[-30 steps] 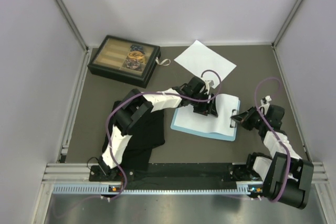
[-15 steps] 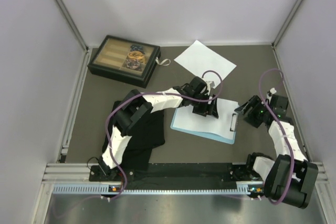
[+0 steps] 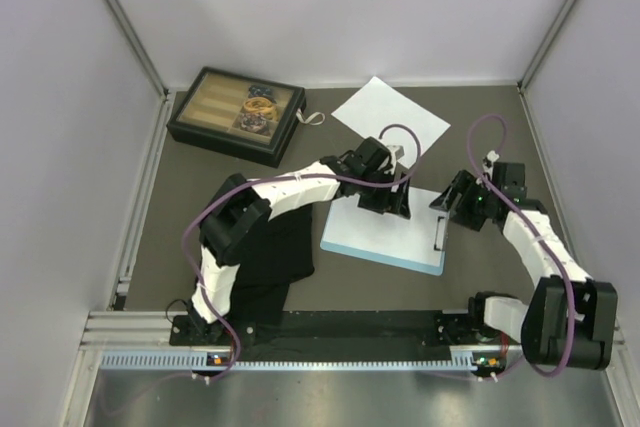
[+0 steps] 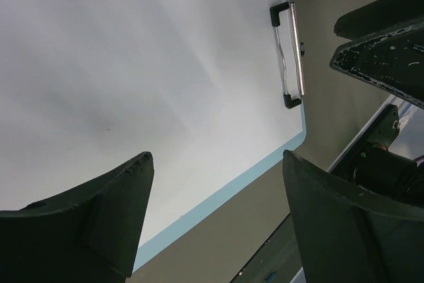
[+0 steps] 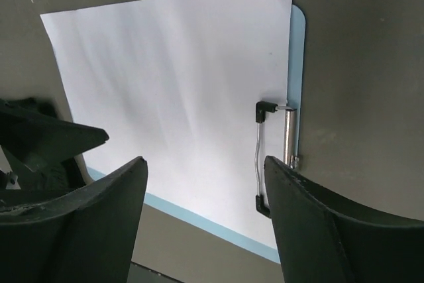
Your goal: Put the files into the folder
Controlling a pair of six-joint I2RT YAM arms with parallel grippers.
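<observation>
The folder, a flat light-blue clipboard, lies mid-table with one white file flat on it, the sheet's end under the silver clip. The second file lies on the table further back. My left gripper hovers open over the far edge of the clipped sheet, holding nothing. My right gripper stands open just beyond the clip, empty. In the left wrist view the left gripper frames the sheet, the blue rim and the clip. The right gripper sees the sheet and the clip.
A dark compartment box sits at the back left. A black cloth lies under the left arm, left of the folder. Enclosure walls ring the table and a metal rail runs along the near edge.
The right gripper has opened and moved back from the clip. The sheet's lifted end now lies flat on the board. The left gripper has opened wider and shifted slightly away.
</observation>
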